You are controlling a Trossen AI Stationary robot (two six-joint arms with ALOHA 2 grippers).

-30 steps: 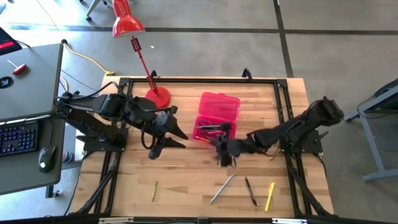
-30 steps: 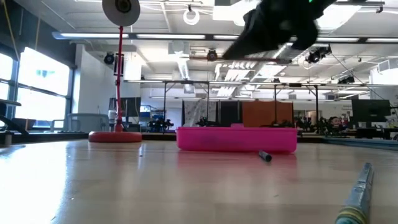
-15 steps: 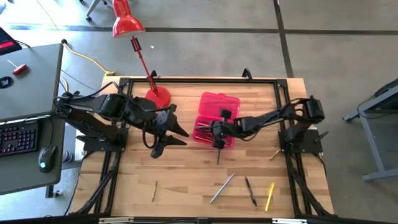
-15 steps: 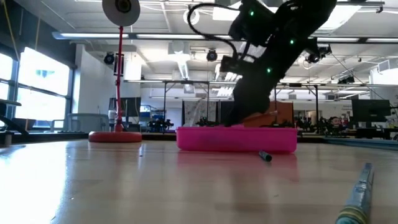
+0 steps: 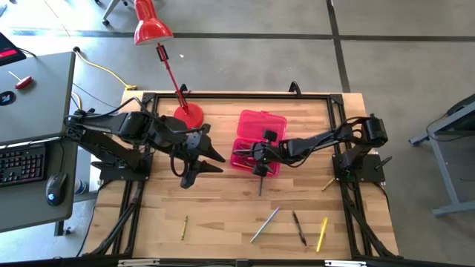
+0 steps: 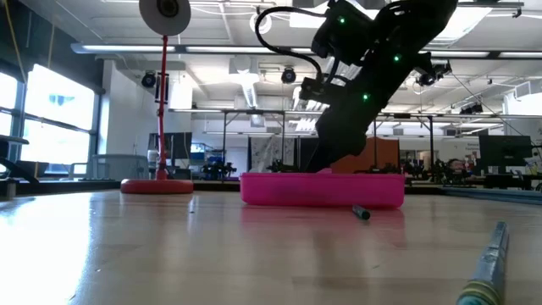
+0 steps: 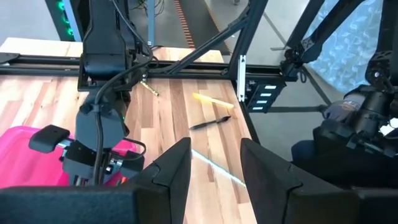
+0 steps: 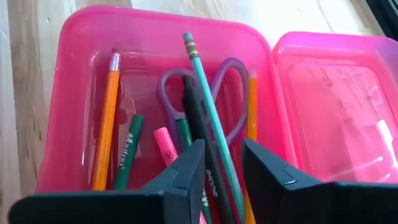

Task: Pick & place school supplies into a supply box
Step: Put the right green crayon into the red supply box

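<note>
Right gripper [image 8: 221, 165] now over supply box [image 8: 74, 93], fingers parted, empty, left gripper [image 7: 214, 168] open, unmoved.

We see a red lamp [image 5: 152, 30] whose base [image 5: 188, 116] stands on the wooden table [image 5: 223, 222]; a keyboard [image 5: 21, 163] and mouse [image 5: 54, 188] lie on the adjacent desk [image 5: 37, 89].

Around my wooden table [image 5: 223, 215] lies a grey concrete floor [image 5: 245, 59] crossed by dark seams. A grey desk [image 5: 33, 96] beside it carries a keyboard [image 5: 21, 165] and mouse [image 5: 53, 189]. Beyond, bright ceiling strip lights [image 6: 212, 51] and tall windows [image 6: 51, 119].
</note>
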